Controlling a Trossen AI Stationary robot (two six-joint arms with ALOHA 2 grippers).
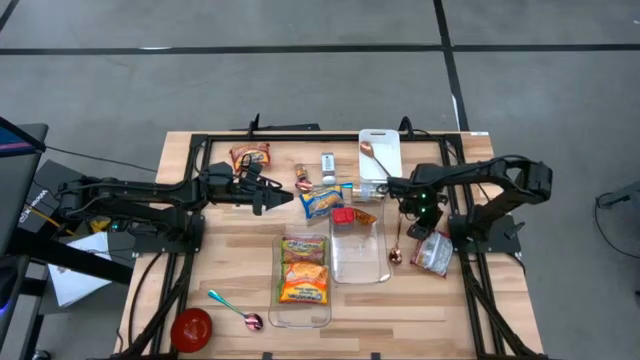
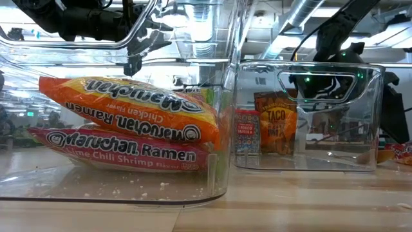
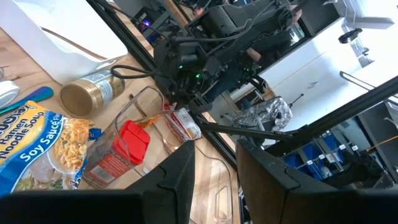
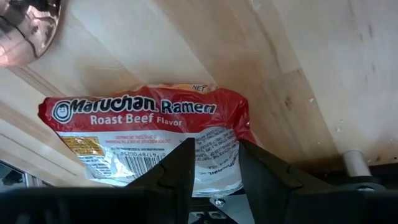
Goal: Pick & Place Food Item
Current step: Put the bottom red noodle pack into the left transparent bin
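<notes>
A red Roast Beef ramen packet (image 4: 149, 134) lies flat on the table at the right (image 1: 432, 252). My right gripper (image 4: 216, 174) hangs over it (image 1: 417, 228), slanting down and open; its fingers stand above the packet's barcode end with nothing between them. Whether they touch the packet does not show. My left gripper (image 3: 214, 180) is held level above the table's middle (image 1: 285, 197), pointing toward the right arm, open and empty. A blue Soy Sauce ramen packet (image 1: 322, 203) lies just ahead of it.
A clear bin (image 1: 300, 318) holds three ramen packets (image 2: 129, 113). A second clear bin (image 1: 360, 270) holds a red-lidded spice jar (image 3: 118, 152) and a taco packet (image 2: 277, 122). Nearby are a copper spoon (image 1: 395, 250), a gold-lidded jar (image 3: 87, 93), a white bin (image 1: 382, 150), and a red bowl (image 1: 192, 327).
</notes>
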